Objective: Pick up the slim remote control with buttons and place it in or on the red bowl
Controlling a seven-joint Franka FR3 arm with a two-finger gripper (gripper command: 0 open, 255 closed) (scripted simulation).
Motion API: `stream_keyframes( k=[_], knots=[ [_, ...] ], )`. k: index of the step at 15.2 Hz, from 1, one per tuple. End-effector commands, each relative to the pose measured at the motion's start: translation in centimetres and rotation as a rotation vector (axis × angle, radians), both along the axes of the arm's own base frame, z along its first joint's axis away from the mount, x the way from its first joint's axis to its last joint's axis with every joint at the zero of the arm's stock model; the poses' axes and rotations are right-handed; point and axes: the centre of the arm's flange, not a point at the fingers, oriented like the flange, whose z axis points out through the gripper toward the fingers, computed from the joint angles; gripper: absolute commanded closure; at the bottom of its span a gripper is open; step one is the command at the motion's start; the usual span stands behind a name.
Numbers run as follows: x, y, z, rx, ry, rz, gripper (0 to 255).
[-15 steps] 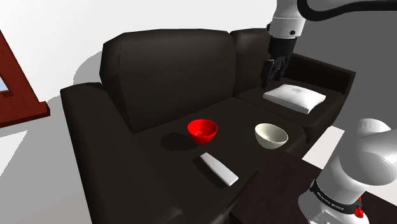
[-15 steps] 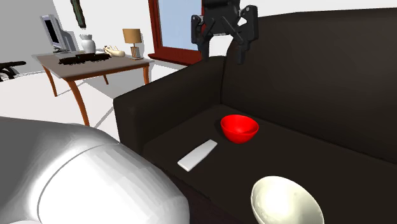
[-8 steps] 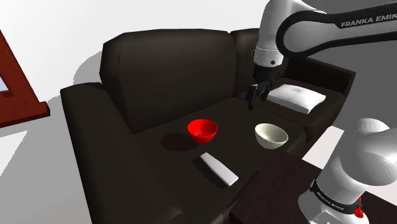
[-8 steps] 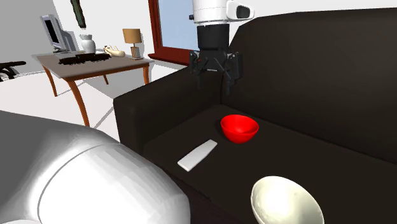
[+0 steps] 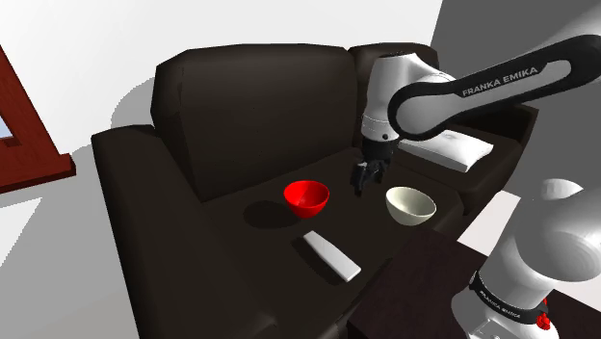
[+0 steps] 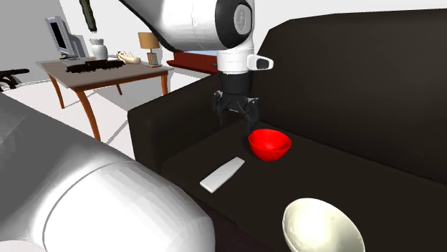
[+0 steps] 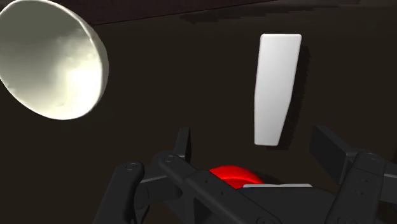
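1. Currently the gripper [image 5: 363,185] [image 6: 236,120] hangs above the sofa [image 5: 241,116] seat, pointing down, well clear of the cushion. Its fingers [image 7: 183,144] stand wide apart and hold nothing.
2. Remote [image 5: 331,255] [image 6: 222,174] [image 7: 275,89]: a plain white slim bar, lying flat on the seat near the front edge. It is untouched and apart from both bowls. No buttons can be made out on it.
3. Red bowl [image 5: 306,196] [image 6: 269,143] [image 7: 232,173]: upright on the seat, further back than the remote and near it, not touching it. In the shoulder view the gripper is just to its right. In the wrist view a slice of red peeks out behind the hand's body.
4. White bowl [image 5: 410,204] [image 6: 320,225] [image 7: 51,60]: upright on the same seat, on the gripper's other side, so the hand hangs between the two bowls. It is well apart from the remote.
5. From the wrist, the remote lies ahead of the open fingers, closer to one finger than the other; the white bowl sits off to the far side.
6. White pillow [image 5: 462,149] rests at the sofa's far end, partly behind the arm.
7. Second exterior view, beyond the sofa arm: a wooden table [image 6: 107,71] carrying a lamp [image 6: 149,41] and a monitor [image 6: 59,34].
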Motion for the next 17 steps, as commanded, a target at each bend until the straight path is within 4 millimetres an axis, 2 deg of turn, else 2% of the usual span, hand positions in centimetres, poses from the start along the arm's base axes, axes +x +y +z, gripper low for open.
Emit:
stream_keyframes(
  k=[1,15,17],
  knots=[
    [0.8,1.0,-2.6,0.006,-0.001,-0.005,0],
    [5.5,6.3,-19.5,0.043,0.006,-0.034,0],
    [5.8,6.7,-21.0,0.046,0.006,-0.035,0]
  ],
)
